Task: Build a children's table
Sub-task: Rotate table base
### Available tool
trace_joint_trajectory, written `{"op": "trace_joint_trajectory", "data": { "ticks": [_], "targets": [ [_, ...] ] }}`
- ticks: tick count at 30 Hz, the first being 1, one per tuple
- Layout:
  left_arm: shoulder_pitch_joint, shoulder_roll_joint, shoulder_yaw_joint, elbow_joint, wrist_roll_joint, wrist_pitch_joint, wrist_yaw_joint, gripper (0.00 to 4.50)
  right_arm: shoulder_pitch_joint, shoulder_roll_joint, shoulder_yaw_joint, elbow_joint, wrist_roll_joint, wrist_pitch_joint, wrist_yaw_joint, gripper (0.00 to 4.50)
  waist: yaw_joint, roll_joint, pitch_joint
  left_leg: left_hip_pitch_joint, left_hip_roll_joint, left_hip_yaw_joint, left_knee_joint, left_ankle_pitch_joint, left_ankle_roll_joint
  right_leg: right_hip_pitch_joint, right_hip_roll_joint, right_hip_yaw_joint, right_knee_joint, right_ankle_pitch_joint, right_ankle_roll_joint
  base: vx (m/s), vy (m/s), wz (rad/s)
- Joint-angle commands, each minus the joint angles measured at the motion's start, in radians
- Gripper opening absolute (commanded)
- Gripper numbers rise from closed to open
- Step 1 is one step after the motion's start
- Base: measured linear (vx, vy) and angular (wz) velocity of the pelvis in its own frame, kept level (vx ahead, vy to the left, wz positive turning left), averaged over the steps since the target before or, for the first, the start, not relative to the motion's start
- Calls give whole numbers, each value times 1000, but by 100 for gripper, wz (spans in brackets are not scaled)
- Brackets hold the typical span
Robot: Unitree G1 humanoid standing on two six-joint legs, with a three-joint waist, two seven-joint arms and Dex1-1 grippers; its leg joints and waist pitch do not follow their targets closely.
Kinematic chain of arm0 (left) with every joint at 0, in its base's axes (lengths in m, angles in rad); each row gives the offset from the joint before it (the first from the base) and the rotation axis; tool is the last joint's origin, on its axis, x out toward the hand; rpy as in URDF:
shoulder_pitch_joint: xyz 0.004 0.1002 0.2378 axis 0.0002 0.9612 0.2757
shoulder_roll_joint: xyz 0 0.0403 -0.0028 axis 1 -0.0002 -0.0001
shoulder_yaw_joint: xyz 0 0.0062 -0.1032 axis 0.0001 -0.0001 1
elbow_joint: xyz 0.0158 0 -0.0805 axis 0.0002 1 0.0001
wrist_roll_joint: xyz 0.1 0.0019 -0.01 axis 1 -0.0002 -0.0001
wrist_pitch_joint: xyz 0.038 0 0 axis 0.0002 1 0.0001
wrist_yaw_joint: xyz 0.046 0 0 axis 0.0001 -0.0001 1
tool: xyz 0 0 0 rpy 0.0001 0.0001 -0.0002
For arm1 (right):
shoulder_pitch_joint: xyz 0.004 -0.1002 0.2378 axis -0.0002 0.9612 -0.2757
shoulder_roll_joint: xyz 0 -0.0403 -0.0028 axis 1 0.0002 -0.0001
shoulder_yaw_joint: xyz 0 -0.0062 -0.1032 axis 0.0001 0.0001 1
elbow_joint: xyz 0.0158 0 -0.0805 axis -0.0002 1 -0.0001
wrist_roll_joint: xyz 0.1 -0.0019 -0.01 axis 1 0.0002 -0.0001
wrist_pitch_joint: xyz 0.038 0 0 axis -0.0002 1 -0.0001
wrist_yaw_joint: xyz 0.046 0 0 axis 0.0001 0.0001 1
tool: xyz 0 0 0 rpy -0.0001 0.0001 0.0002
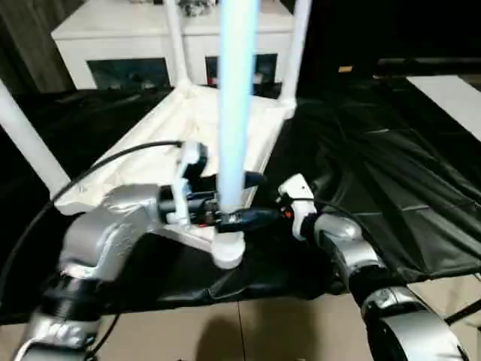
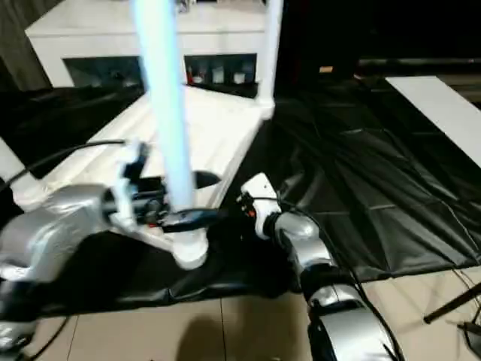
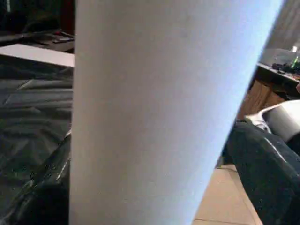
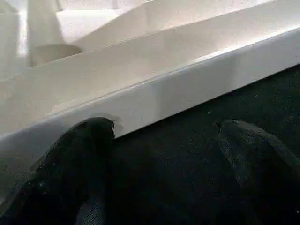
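Left eye view: children's table [image 1: 161, 150] upside down on black sheet [image 1: 376, 173], ribbed underside up for leg fitting; 3 legs standing, 4th leg [image 1: 237, 113] upright at near corner. Left gripper [image 1: 233, 201] clasped around 4th leg low down (likely for screwing in). Right gripper [image 1: 289, 197] just right of same corner.

Right eye view: white cabinet [image 2: 143, 45] beyond, tiled floor [image 2: 225, 331] nearest.

Left wrist view: leg close against camera.

Right wrist view: fingers [image 4: 79, 164] spread apart, empty, 1 touching tabletop edge (probably steadying).
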Motion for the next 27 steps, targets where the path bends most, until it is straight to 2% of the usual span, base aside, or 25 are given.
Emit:
{"op": "trace_joint_trajectory", "data": {
  "ticks": [1, 3, 4, 5, 7, 9, 12, 13, 14, 16, 18, 19, 21, 22, 24, 25, 26, 27],
  "targets": [
    [-49, -63, -110, 24, 21, -30, -17, 450, -1, 70, 72, -64, 17, -14, 102, 439, 9, 14, -60, 22, 43, -22, -85, -363, -8, 41, -38, 26, -69, -208, -266, 0, 0, 0],
    [-66, -84, -125, 58, 46, -55, -11, 450, 12, 71, 76, -81, 23, -13, 125, 439, 10, 13, -57, 24, 43, -22, -86, -383, -7, 39, -38, 26, -73, -227, -264, 0, 0, 0],
    [-78, -101, -131, 83, 62, -71, -7, 450, 19, 72, 79, -93, 27, -12, 141, 439, 10, 18, -57, 23, 42, -23, -86, -387, -7, 39, -38, 26, -72, -231, -262, 0, 0, 0],
    [-87, -112, -133, 100, 71, -81, -6, 450, 24, 72, 81, -101, 30, -12, 151, 439, 9, 14, -58, 23, 43, -24, -87, -391, -9, 41, -39, 26, -74, -230, -261, 0, 0, 0],
    [-105, -139, -140, 138, 96, -112, 5, 450, 33, 74, 81, -119, 41, -3, 175, 439, 9, 17, -58, 26, 43, -24, -87, -406, -10, 38, -38, 26, -76, -238, -260, 0, 0, 0],
    [-119, -167, -150, 171, 124, -148, 18, 450, 40, 73, 81, -134, 46, 3, 185, 439, 7, 16, -56, 21, 44, -26, -90, -418, -11, 41, -40, 25, -79, -255, -257, 0, 0, 0],
    [-143, -212, -159, 241, 193, -233, 82, 450, 39, 59, 75, -136, 32, -8, 164, 439, 7, 14, -56, 26, 45, -28, -89, -438, -11, 36, -40, 26, -85, -273, -251, 0, 0, 0],
    [-161, -234, -161, 292, 250, -302, 146, 450, 29, 42, 53, -127, 26, -13, 121, 439, 10, 16, -57, 28, 44, -28, -87, -440, -13, 36, -42, 26, -84, -272, -250, 0, 0, 0],
    [-172, -247, -160, 324, 283, -338, 178, 450, 20, 23, 36, -118, 17, -20, 79, 439, 8, 13, -57, 25, 44, -31, -89, -444, -10, 38, -44, 26, -86, -283, -238, 0, 0, 0],
    [-176, -251, -158, 337, 295, -347, 186, 450, 17, 14, 29, -115, 14, -23, 61, 439, 8, 12, -57, 25, 44, -31, -89, -440, -10, 37, -45, 26, -87, -285, -237, 0, 0, 0],
    [-172, -243, -152, 331, 308, -366, 170, 450, 18, -40, -12, -137, 37, -18, 54, 439, 8, 13, -59, 24, 45, -31, -89, -435, -7, 38, -43, 25, -87, -266, -243, 0, 0, 0],
    [-171, -242, -151, 327, 307, -364, 166, 450, 19, -45, -16, -141, 40, -17, 56, 439, 9, 13, -60, 23, 45, -30, -88, -426, -4, 39, -44, 26, -85, -249, -248, 0, 0, 0],
    [-150, -212, -137, 291, 279, -331, 95, 450, 34, -90, -34, -181, 61, -2, 87, 439, 14, 17, -62, 18, 44, -27, -84, -379, 21, 45, -44, 26, -80, -195, -267, 0, 0, 0],
    [-143, -198, -135, 279, 268, -315, 71, 450, 38, -102, -38, -191, 64, 1, 95, 439, 15, 13, -63, 17, 45, -26, -83, -359, 28, 46, -44, 26, -78, -175, -273, 0, 0, 0],
    [-132, -162, -140, 269, 268, -312, 29, 450, 47, -127, -44, -206, 66, 4, 113, 439, 23, 16, -69, 9, 43, -22, -72, -256, 73, 54, -44, 22, -64, -70, -301, 0, 0, 0],
    [-129, -142, -146, 270, 275, -311, 8, 450, 52, -138, -45, -212, 64, 4, 121, 439, 21, 15, -68, 8, 43, -19, -71, -234, 89, 54, -42, 23, -63, -45, -308, 0, 0, 0],
    [-128, -139, -147, 270, 276, -311, 5, 450, 53, -139, -45, -213, 63, 4, 123, 439, 27, 21, -67, 8, 43, -18, -68, -207, 108, 53, -44, 21, -61, -26, -315, 0, 0, 0],
    [-124, -96, -161, 280, 299, -323, -32, 450, 64, -159, -42, -228, 61, 3, 139, 439, 30, 22, -67, 10, 43, -16, -66, -203, 117, 51, -44, 19, -63, -32, -317, 0, 0, 0]
  ]
}}
